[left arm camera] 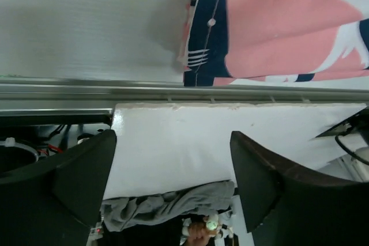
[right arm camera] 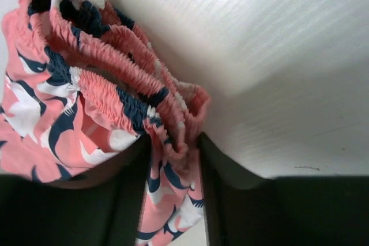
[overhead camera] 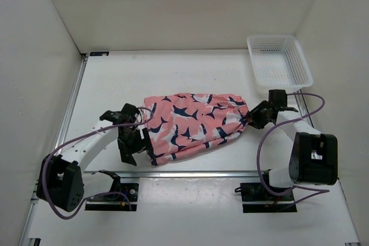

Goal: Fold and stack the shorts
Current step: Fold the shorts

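Coral-pink soft fabric shorts (overhead camera: 193, 126), printed with navy-and-white sharks, lie rumpled in the middle of the white table (overhead camera: 173, 73). My right gripper (right arm camera: 176, 148) is partly open around the gathered waistband. My left gripper (left arm camera: 173, 142) gapes wide and empty by the hem. I judge folding barely begun and stacking undone. The white plastic mesh basket (overhead camera: 304, 64) sits well apart at the far right, blocking nothing.

Soft, even light from above fills the top view. The white matte bench (overhead camera: 173, 73) shows no glare and only faint shadows beneath the arms. In both wrist views the near dark jaws are blurred and underexposed, while the coral-pink shark-printed fabric shorts (right arm camera: 86, 102) stay fairly sharp and cast a soft grey shadow on the bench.
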`<state>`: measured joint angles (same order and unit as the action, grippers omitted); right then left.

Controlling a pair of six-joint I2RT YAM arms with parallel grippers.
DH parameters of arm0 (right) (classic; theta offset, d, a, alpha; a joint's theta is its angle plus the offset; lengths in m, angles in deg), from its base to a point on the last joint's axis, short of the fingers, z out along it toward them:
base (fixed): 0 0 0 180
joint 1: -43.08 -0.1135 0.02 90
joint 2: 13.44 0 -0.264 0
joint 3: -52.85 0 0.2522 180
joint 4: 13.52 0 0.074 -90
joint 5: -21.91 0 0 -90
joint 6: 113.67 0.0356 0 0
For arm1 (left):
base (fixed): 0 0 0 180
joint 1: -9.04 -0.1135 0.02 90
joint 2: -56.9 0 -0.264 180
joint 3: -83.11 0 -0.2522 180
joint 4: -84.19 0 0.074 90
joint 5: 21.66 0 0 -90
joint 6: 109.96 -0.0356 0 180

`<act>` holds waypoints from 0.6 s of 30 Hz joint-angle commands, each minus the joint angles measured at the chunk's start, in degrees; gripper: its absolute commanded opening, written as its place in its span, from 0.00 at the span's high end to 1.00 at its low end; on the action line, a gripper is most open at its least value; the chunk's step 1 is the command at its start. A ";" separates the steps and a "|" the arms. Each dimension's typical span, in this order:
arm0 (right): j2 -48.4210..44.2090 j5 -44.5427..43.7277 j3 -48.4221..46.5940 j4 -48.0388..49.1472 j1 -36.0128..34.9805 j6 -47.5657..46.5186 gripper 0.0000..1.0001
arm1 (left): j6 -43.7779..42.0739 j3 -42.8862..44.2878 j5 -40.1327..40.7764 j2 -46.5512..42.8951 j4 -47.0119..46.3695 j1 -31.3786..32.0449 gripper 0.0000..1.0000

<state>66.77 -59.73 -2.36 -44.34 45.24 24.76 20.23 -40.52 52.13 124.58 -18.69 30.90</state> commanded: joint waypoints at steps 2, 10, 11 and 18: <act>-1.89 -2.21 0.23 -0.87 0.13 -3.24 0.45 | -0.90 9.49 5.03 0.95 -1.75 -0.59 0.07; -0.76 -2.12 1.90 0.70 0.13 -5.70 0.51 | -1.51 16.89 11.99 13.07 -9.11 -5.24 0.26; 0.47 -2.12 1.90 1.32 0.13 -6.32 0.52 | -2.12 16.20 11.99 14.22 -11.47 -5.78 0.28; 4.70 -2.73 1.37 3.35 0.13 -8.35 0.86 | -2.65 14.87 9.44 20.73 -15.80 -7.54 0.51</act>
<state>70.92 -61.45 -1.12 -42.70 45.22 17.96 18.59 -25.88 61.73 146.10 -31.33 23.52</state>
